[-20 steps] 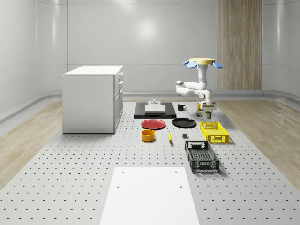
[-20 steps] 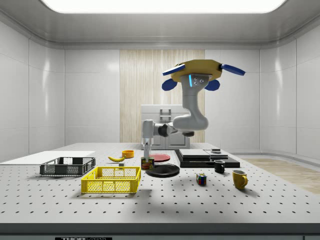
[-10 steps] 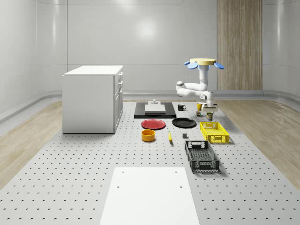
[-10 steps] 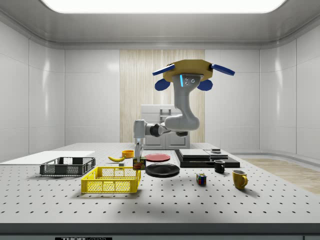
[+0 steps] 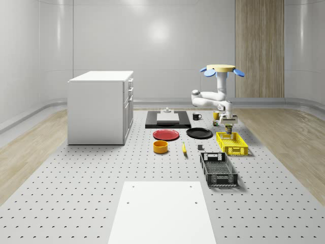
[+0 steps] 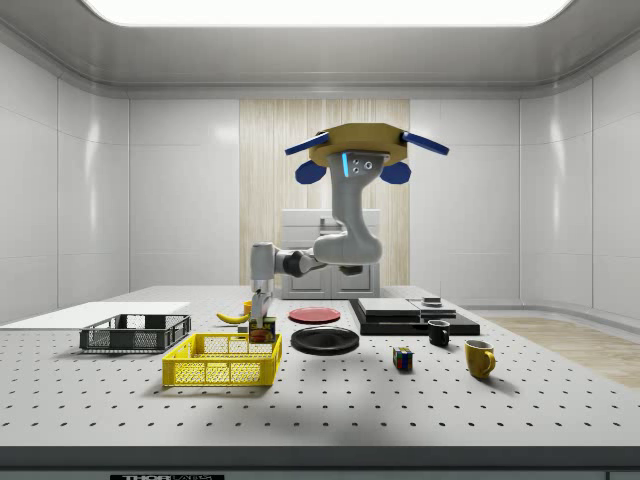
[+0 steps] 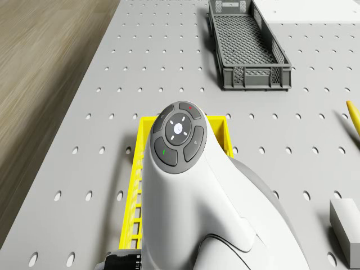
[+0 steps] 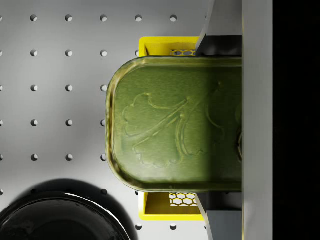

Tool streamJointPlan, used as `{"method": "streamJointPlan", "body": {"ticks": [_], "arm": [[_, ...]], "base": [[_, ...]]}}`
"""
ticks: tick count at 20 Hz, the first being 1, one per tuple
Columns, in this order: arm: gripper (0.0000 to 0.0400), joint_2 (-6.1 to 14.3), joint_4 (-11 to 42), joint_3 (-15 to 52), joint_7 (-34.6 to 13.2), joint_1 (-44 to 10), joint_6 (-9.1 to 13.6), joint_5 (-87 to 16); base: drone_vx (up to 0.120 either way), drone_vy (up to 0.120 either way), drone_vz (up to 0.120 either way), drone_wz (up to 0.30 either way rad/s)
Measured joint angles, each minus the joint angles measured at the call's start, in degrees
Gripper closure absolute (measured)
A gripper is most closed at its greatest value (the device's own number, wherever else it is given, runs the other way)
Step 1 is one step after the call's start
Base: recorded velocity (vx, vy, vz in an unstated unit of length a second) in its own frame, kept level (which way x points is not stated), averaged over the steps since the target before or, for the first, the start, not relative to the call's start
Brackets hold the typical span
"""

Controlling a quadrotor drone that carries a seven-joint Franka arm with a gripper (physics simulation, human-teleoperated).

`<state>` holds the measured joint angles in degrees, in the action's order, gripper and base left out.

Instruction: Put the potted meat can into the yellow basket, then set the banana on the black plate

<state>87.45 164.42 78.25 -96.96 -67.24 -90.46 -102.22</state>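
While the drone (image 6: 350, 152) hovers above the table (image 5: 76, 193), its arm (image 6: 340, 245) reaches down and the hand (image 6: 262, 318) is closed on the potted meat can (image 8: 175, 124). The can hangs between the two fingers (image 8: 220, 20), just over the end of the yellow basket (image 6: 222, 360) that is nearest to the black plate (image 6: 324, 340); it is not yet resting inside.

With the yellow basket as the middle of a clock in the whole-scene view, 12 o'clock pointing to the back wall, the black plate lies at about 10 o'clock, near the basket. The banana (image 5: 184, 148) lies on the table at about 9 o'clock, apart from the plate. A red plate (image 5: 166, 134) is beside the black plate and an orange bowl (image 5: 160, 147) is in front of it. A black basket (image 5: 218, 169) stands at about 7 o'clock, just after the yellow one. At 11 o'clock there is a dark tray (image 5: 168, 120) with a flat block on it. A black mug (image 6: 438, 333), a yellow mug (image 6: 479, 358) and a colour cube (image 6: 402, 358) stand at the far end of the table. A white cabinet (image 5: 100, 107) stands well apart at 9 o'clock.

I count two baskets, two plates, two mugs, one bowl, one banana and one can. Nothing stands between the can and the basket opening.
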Motion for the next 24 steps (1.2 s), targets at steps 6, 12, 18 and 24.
{"method": "streamJointPlan", "body": {"ticks": [6, 12, 18, 24], "arm": [[0.0109, 0.2, 0.0, 0.0, 0.0, 0.0, -0.2, 0.1], [0.0109, 0.4, 0.0, 0.1, -0.1, -0.1, -0.3, 0.1], [0.0109, 0.5, 0.0, 0.1, -0.1, -0.1, -0.5, 0.2], [0.0109, 0.8, -0.3, -1.5, -0.1, -0.3, -1.2, -1.3]], "base": [[0.12, 0.0, 0.0, 0.0], [0.12, -0.007, -0.087, 0.0], [0.08, -0.027, -0.02, 0.0], [0.0, 0.0, -0.027, 0.0]]}}
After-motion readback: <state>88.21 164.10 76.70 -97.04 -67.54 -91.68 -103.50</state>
